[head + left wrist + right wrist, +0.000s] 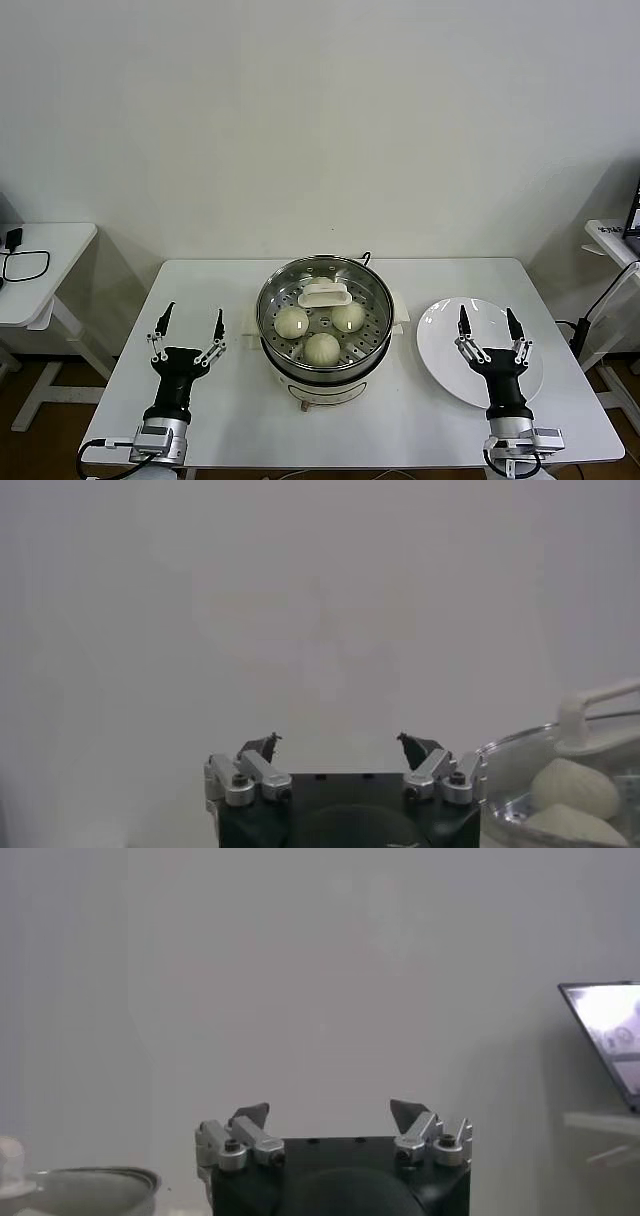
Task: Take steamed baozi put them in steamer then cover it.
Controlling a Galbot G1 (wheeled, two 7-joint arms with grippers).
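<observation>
The steel steamer (272,303) stands mid-table on its white base. A glass lid with a white handle (325,294) lies on it. Through the glass I see three steamed baozi (291,321) on the perforated tray; a fourth is mostly hidden behind the handle. My left gripper (194,312) is about level and open, empty, left of the steamer. My right gripper (486,312) is about level and open, empty, over the empty white plate (440,345). The left wrist view shows my open left gripper (337,738), the lid handle (590,705) and baozi (573,785). The right wrist view shows my open right gripper (328,1106).
A white side table with a black cable (25,265) stands at the far left. Another side table with a laptop (610,1028) stands at the far right. A cord runs off behind the steamer. The wall is close behind the table.
</observation>
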